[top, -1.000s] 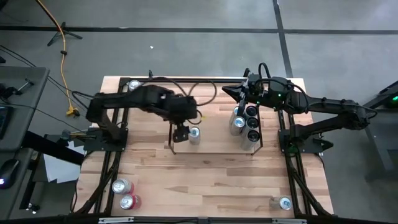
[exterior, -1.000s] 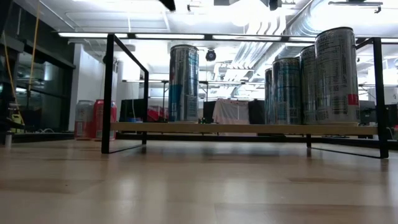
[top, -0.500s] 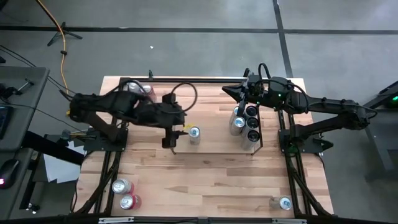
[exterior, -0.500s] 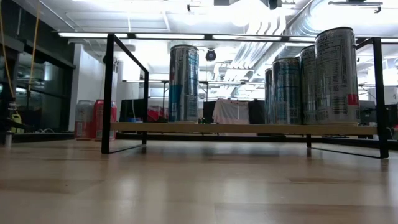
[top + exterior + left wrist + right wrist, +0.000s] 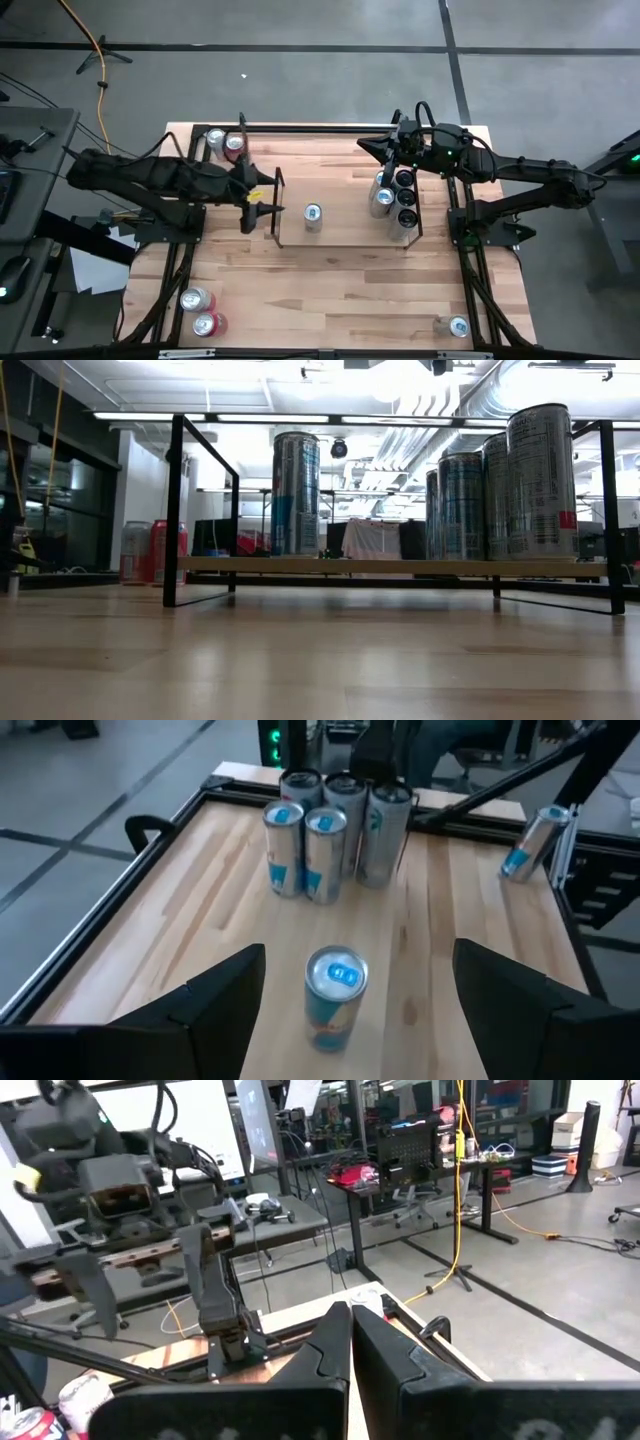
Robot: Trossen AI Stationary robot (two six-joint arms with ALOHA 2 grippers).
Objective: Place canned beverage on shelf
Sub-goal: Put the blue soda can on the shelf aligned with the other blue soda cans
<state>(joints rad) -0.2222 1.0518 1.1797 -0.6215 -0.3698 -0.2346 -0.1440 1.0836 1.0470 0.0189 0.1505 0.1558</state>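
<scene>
Lone can upright on the shelf, left gripper spread and empty.

The can (image 5: 313, 216) stands on end, long axis vertical, top up, on the shelf (image 5: 345, 243), just ahead of the left gripper (image 5: 262, 198), centred between its wide-open fingers (image 5: 215, 995). The right gripper (image 5: 368, 145) hangs above the can cluster (image 5: 396, 195), fingers pressed together, empty.

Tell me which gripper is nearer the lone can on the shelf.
Left. The left gripper is just beside the lone can, open toward it; the right gripper sits farther off, behind the can cluster.
</scene>
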